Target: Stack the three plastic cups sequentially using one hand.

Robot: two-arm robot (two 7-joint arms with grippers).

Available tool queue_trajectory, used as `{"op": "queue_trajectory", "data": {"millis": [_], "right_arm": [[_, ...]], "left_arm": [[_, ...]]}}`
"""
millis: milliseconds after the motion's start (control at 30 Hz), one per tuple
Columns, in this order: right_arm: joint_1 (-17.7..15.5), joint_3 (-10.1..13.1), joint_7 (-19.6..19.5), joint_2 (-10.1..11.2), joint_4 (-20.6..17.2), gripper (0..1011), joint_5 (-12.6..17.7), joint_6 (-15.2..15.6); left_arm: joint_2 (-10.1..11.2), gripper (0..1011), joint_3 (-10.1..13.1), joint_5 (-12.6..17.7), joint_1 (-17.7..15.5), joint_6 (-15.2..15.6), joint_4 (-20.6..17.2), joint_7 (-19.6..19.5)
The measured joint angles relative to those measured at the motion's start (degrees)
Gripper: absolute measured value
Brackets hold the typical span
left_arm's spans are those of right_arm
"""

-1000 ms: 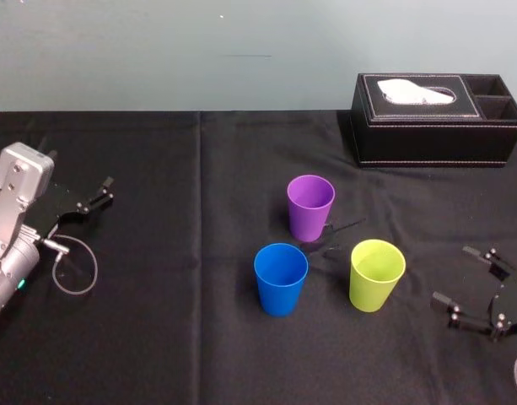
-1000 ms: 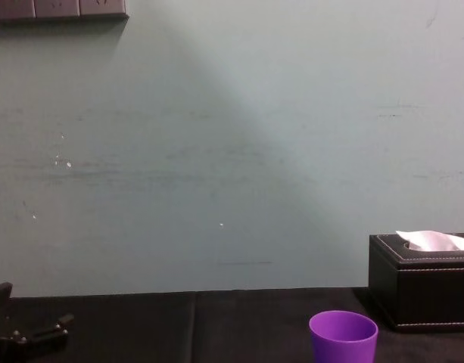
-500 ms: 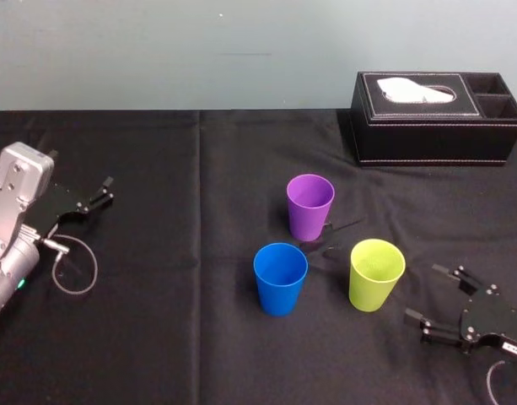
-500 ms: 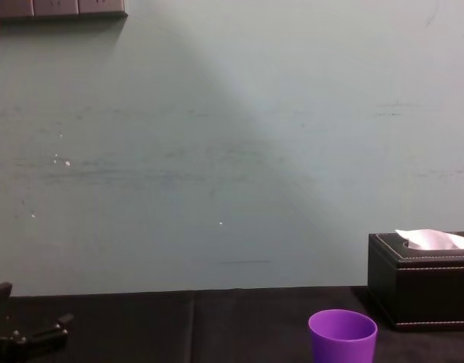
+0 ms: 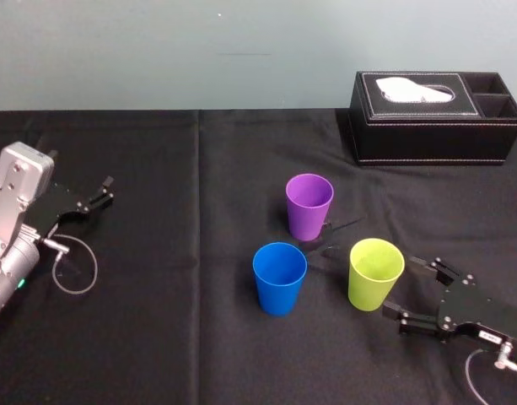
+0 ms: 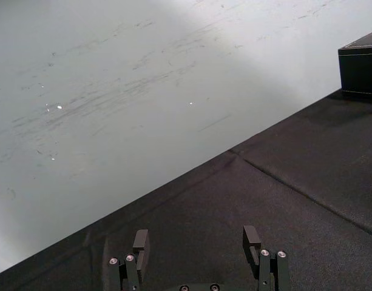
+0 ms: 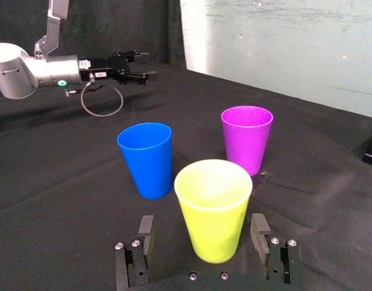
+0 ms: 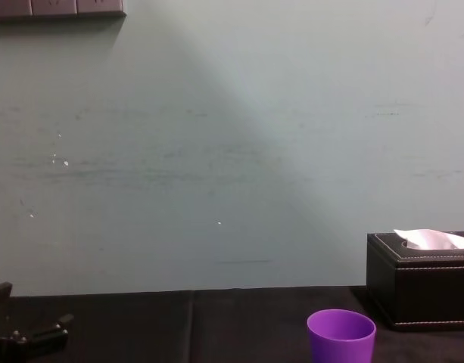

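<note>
Three cups stand upright on the black tablecloth (image 5: 174, 337): purple (image 5: 309, 205) at the back, blue (image 5: 279, 277) front left, yellow-green (image 5: 375, 272) front right. My right gripper (image 5: 401, 287) lies low at the yellow-green cup's right side, open. In the right wrist view that cup (image 7: 213, 206) stands just beyond the tips of the two fingers (image 7: 145, 233), and the blue cup (image 7: 146, 157) and purple cup (image 7: 247, 137) stand beyond it. My left gripper (image 5: 106, 191) rests far left, open with nothing in it (image 6: 196, 241). The purple cup's rim (image 8: 341, 327) shows in the chest view.
A black leather tissue box (image 5: 435, 118) stands at the back right, against the wall. A thin cable loop (image 5: 72, 266) lies by the left arm. The cups stand close together, a few centimetres apart. Bare cloth stretches between the left arm and the cups.
My right gripper has slid left along the table toward the yellow-green cup until its open fingertips are just short of it. The cups and the left arm have not moved.
</note>
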Motion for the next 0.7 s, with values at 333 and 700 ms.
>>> {"op": "queue_trajectory", "data": {"millis": [333, 700], "right_arm": [[3.6, -2.6, -0.2, -1.4, 0.5, 1002, -2.2, 1.6], [6.7, -4.6, -1.8, -2.4, 1.4, 1003, -5.0, 2.8]], "left_arm": [[0.0, 1011, 0.0, 0.0, 0.0, 0.0, 0.0, 0.0], [0.0, 1011, 0.0, 0.0, 0.0, 0.0, 0.0, 0.0]]}}
